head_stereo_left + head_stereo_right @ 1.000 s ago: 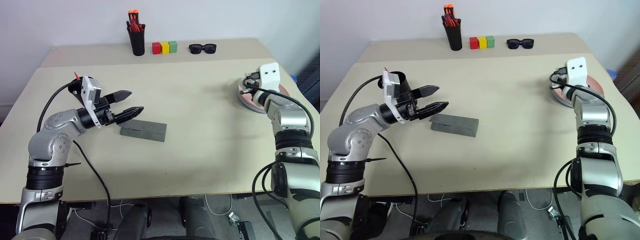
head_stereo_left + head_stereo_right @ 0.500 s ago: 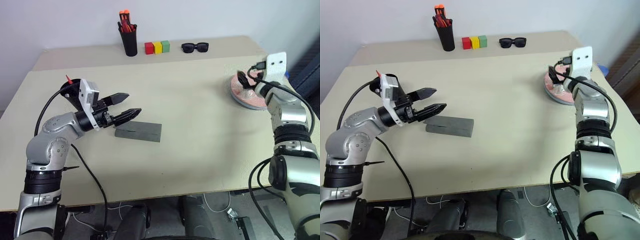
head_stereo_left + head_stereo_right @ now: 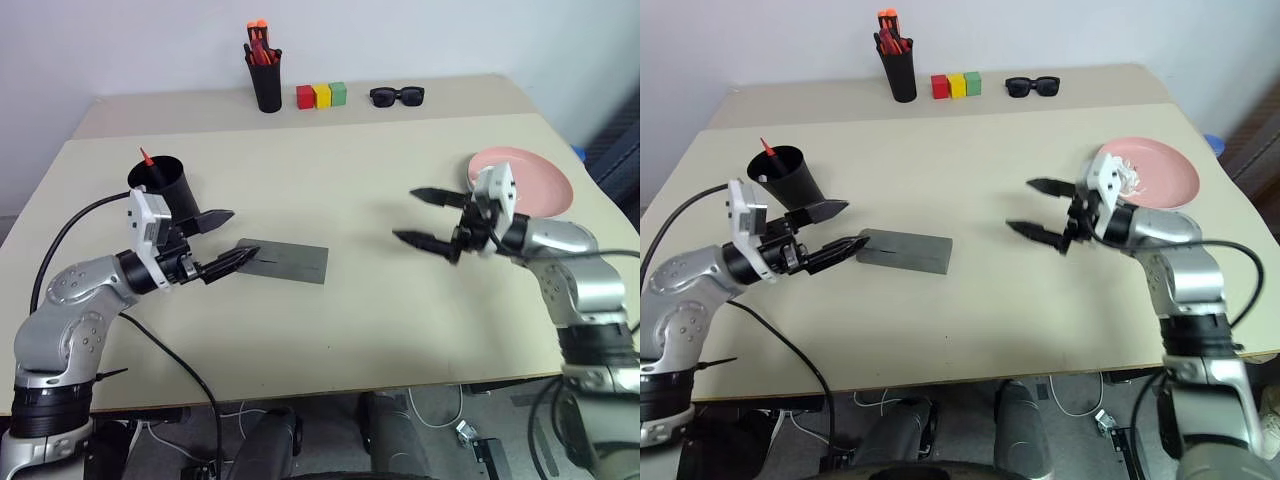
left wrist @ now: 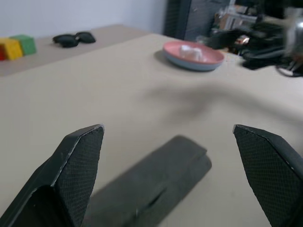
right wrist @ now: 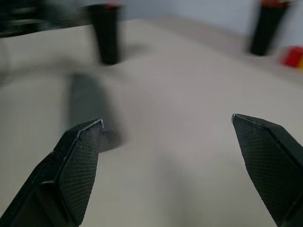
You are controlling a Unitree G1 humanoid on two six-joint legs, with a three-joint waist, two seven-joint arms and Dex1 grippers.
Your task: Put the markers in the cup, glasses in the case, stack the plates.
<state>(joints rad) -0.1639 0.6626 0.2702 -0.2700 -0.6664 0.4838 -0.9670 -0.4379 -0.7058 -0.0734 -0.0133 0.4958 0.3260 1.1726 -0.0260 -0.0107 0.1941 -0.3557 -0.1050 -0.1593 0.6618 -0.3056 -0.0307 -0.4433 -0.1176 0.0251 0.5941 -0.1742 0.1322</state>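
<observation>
The pink plate (image 3: 535, 178) sits on the blue one at mid-right, the closed case (image 3: 284, 263) lies left of centre, and the cup (image 3: 160, 185) with a red marker (image 3: 146, 156) stands at far left. Both the left gripper (image 3: 229, 237) and right gripper (image 3: 421, 217) hang spread and empty, likely because every item looks placed.

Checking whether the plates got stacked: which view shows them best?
The left wrist view: the pink plate sits on a blue one, seen side-on. Both eye views show only pink from above; the right wrist view faces away.

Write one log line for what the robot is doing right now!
left gripper: open by case | right gripper: open, empty | plates: stacked | cup: marker inside
</observation>
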